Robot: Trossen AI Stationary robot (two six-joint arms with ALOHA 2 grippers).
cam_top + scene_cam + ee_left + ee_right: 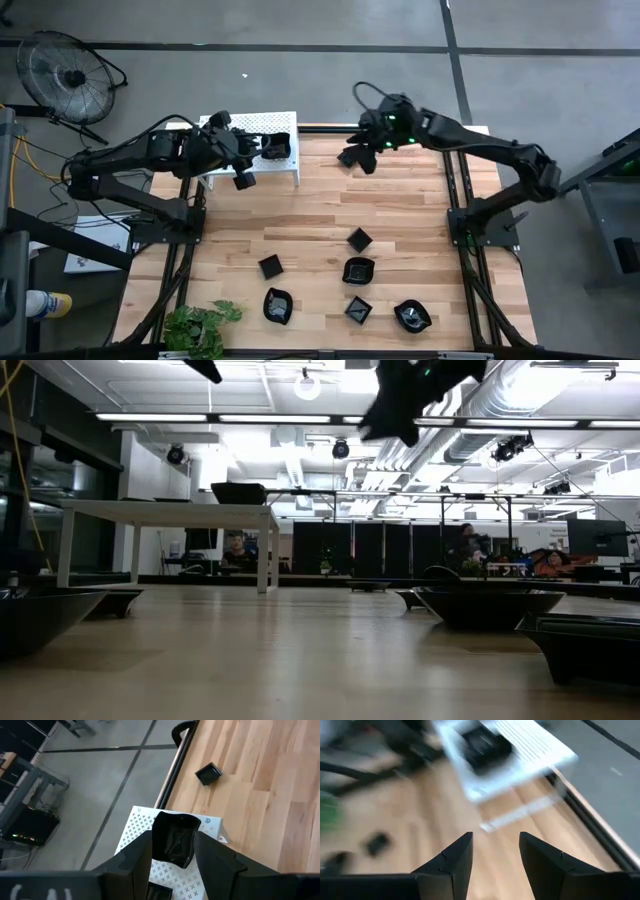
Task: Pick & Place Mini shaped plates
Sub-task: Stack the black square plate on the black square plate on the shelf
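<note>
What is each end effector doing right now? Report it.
Left end effector: part open, holding nothing, above the white shelf.
Right end effector: open, holding nothing.

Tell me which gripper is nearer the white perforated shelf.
Left. The left gripper is over the white perforated shelf, holding nothing between its jaws. The right gripper hangs apart, beyond the shelf's side.

Right wrist view is motion-blurred throughout, leaving the white shelf [510, 750] indistinct, and 2 plates [590, 645] in the low view are cut by picture edges.
</note>
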